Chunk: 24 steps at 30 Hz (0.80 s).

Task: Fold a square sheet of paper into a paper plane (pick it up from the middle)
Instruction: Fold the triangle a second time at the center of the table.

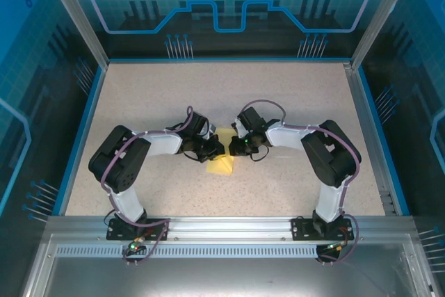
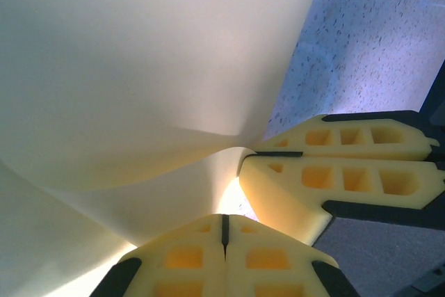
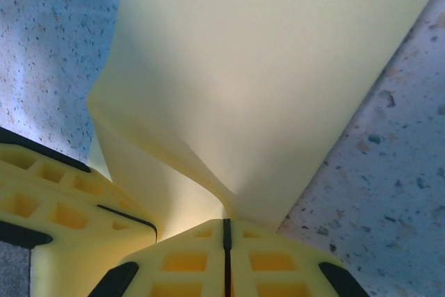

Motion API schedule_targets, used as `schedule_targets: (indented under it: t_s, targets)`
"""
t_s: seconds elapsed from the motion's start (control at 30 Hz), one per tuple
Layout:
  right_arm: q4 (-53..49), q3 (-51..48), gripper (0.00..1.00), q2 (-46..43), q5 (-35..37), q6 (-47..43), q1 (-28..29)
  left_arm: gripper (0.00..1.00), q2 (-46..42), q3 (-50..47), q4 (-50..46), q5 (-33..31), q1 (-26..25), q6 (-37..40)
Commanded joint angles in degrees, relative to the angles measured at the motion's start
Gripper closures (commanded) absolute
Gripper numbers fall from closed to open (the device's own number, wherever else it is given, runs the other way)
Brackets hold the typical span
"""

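Tabletop, speckled beige, seen from above, where two robot arms bend inward and meet near the middle. At their tips is the square sheet of paper, bright yellow, buckled into a curved fold, its lower part spreading toward the near edge. The left gripper is clenched on the sheet, its yellow fingers pressed together. The right gripper, just beside it, is likewise pinched tight on the paper, which disappears into the seam between its fingers.
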Motion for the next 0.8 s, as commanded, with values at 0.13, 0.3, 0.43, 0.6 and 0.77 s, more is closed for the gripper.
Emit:
schedule_targets:
  t_s: [0.13, 0.3, 0.43, 0.6, 0.77]
  targets:
    - [-1.16, 1.93, 0.92, 1.63, 0.45, -0.90, 0.70, 0.95, 1.16, 1.01, -1.08, 0.14, 0.06, 1.52]
    - [-1.33, 2.08, 0.91, 1.85, 0.79, -0.74, 0.70, 0.95, 1.47, 0.86, -1.10, 0.12, 0.07, 1.53]
    - [-1.44, 1.85, 0.91, 1.84, 1.02, -0.70, 0.59, 0.95, 1.78, 0.75, -1.06, 0.05, 0.02, 1.32]
    - [-1.44, 1.65, 0.92, 1.78, 1.12, -0.63, 0.60, 0.95, 1.89, 0.75, -1.13, -0.05, 0.02, 1.34]
    - [-1.42, 1.81, 0.91, 1.83, 1.07, -0.51, 0.63, 0.95, 2.24, 0.79, -1.41, -0.26, 0.04, 1.44]
